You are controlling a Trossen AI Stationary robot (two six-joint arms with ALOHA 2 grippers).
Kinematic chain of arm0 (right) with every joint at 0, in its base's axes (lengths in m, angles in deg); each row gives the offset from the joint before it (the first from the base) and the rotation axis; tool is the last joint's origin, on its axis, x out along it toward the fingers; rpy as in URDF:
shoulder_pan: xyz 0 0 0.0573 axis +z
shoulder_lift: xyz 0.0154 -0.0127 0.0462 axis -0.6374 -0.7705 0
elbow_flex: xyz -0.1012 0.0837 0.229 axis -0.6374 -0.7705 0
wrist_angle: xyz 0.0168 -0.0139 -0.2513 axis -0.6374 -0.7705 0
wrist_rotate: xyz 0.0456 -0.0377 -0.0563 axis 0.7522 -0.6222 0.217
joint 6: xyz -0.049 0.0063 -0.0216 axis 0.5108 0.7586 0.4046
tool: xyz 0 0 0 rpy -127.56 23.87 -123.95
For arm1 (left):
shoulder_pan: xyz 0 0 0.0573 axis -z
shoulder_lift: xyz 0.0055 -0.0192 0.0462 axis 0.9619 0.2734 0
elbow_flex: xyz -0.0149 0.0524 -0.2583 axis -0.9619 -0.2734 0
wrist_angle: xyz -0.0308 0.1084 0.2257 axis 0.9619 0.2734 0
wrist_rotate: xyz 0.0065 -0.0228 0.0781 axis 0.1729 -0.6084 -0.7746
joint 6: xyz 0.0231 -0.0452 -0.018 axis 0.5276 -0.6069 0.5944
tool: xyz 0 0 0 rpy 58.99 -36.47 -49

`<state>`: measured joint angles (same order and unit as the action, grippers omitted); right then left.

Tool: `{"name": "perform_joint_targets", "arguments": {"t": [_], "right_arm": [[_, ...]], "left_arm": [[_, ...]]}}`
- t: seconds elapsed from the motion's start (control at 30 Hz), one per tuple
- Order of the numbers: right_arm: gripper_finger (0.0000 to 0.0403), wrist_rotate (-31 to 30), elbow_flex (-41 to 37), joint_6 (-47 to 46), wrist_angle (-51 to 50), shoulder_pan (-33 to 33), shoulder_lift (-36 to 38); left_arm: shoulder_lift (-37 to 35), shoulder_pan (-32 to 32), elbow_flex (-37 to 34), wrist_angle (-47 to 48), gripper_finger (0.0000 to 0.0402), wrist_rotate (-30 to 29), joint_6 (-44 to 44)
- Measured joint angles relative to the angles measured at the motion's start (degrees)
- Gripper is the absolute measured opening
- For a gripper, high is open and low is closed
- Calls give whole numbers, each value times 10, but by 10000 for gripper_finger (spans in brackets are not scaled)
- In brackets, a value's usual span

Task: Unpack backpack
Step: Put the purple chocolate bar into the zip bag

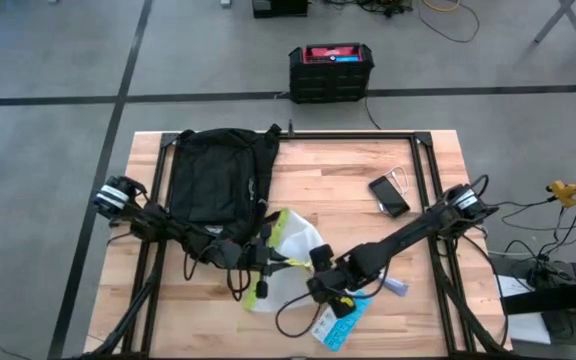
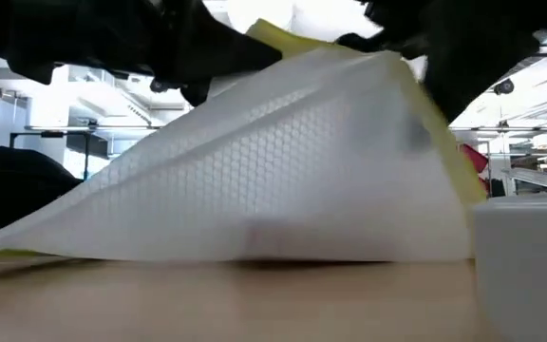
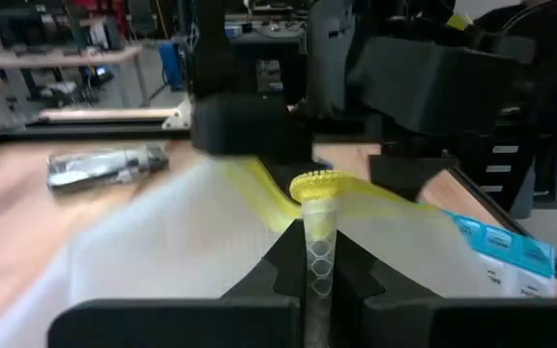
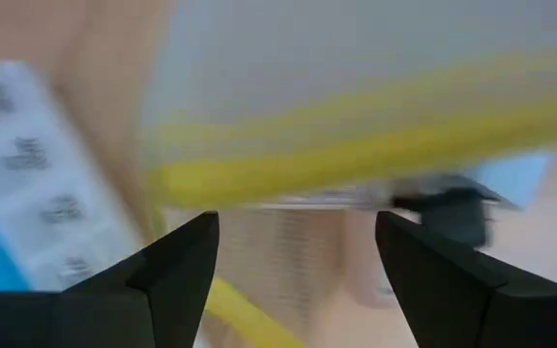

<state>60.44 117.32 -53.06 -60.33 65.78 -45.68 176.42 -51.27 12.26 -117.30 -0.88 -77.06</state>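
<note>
The black backpack (image 1: pixel 218 180) lies flat at the table's far left. In front of it is a white mesh pouch (image 1: pixel 293 245) with a yellow edge, which fills the low view (image 2: pixel 302 161). My left gripper (image 3: pixel 319 242) is shut on that edge, just to the near right of the backpack (image 1: pixel 265 262). My right gripper (image 4: pixel 298 242) stands open close over the pouch's yellow edge, coming from the table's right (image 1: pixel 315 280). Whether it touches the pouch I cannot tell. My left gripper pinches the pouch's yellow-trimmed edge (image 3: pixel 319 193) between its two fingers, where the mesh is bunched into a fold. The fingers come from the table's left. That edge is raised off the table, while the pouch's lower border (image 2: pixel 254 249) rests on the wood.
A blue and white pill organiser (image 1: pixel 338 322) lies near the front edge, right beside the pouch. A dark phone (image 1: pixel 388 195) with a white cord lies at the far right. A black-and-red box (image 1: pixel 330 70) stands on the floor beyond the table.
</note>
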Motion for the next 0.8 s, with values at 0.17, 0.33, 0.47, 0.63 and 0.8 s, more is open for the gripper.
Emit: {"name": "perform_joint_targets", "arguments": {"t": [0.17,0.33,0.47,0.63,0.8], "right_arm": [[251,22,0,-62,-140,14,6],[241,23,-19,-140,-220,47,7],[235,24,-49,-182,-224,71,15],[229,9,-57,-188,-195,83,18],[222,4,-60,-208,-203,84,32]], "left_arm": [[0,-14,5,20,0,-1,11],[0,-34,0,32,0,-2,4],[0,-37,-1,35,0,-2,3],[0,-40,-2,37,0,-2,4],[0,-49,-2,37,0,-17,-17]]}}
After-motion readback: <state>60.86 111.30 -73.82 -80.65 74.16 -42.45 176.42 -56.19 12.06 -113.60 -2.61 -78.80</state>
